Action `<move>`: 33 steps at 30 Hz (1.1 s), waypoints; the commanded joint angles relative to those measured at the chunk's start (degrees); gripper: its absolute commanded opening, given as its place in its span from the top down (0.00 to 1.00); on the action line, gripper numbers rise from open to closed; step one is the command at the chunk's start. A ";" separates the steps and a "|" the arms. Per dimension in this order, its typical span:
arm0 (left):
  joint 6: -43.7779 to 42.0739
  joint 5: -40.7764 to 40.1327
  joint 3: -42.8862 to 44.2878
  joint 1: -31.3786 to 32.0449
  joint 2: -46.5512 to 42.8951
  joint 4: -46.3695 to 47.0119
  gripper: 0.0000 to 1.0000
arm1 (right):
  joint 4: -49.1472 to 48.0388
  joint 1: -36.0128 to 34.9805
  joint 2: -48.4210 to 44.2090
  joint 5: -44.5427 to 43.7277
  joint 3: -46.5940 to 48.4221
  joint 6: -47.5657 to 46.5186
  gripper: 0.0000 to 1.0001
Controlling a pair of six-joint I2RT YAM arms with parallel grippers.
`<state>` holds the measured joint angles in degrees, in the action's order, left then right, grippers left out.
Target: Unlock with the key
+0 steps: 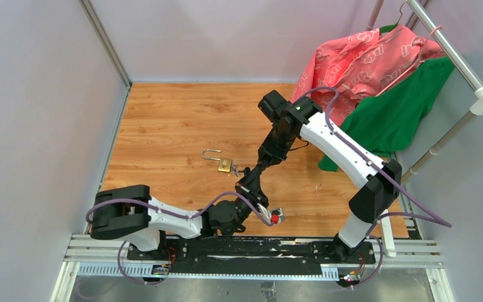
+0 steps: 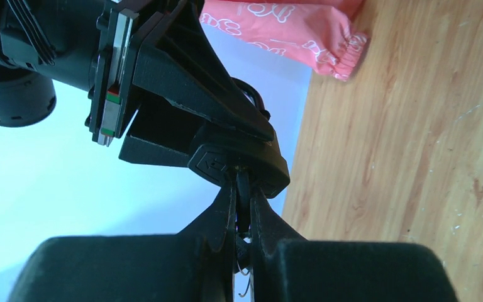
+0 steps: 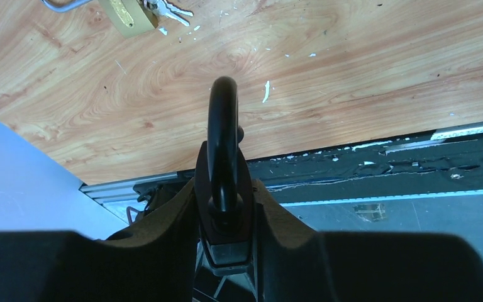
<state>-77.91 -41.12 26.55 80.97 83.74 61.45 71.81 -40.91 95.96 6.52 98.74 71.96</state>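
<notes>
- Scanning the top view's centre, we find a brass padlock [image 1: 225,165] with keys [image 3: 166,9] lying on the wooden worktop [image 1: 163,126], apart from both arms.
- Just right of it, the left pincer [image 2: 242,192] is closed on a thin key [image 2: 243,207], its tip at the black padlock [image 3: 223,113].
- The right pincer [image 3: 224,195] grips that padlock's body.
- At upper right hang a pink garment [image 1: 358,56] and a green garment [image 1: 402,107].
</notes>
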 commanded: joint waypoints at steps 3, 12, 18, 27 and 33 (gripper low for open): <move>-10.59 0.84 1.19 1.10 1.80 8.98 1.00 | 7.30 -1.33 1.95 3.92 3.54 -5.07 1.00; -8.59 -7.59 4.49 1.47 2.60 8.35 1.00 | 7.16 -1.19 1.09 3.25 2.85 -5.39 1.00; 5.21 -9.81 5.57 2.29 -5.29 -7.61 0.34 | 6.45 -0.62 -0.67 0.75 1.38 -6.09 1.00; 27.17 -10.17 3.31 4.36 -17.69 -23.33 0.00 | -2.91 2.94 -4.31 -0.51 -5.72 -12.59 1.00; 46.77 -5.93 3.79 4.37 -30.07 -41.17 0.00 | -12.72 5.01 -8.13 -2.77 -11.51 -18.07 1.00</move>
<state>-47.35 -48.88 29.93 84.99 59.81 32.32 65.73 -37.19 91.50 5.98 88.68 59.31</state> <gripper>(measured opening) 1.000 0.336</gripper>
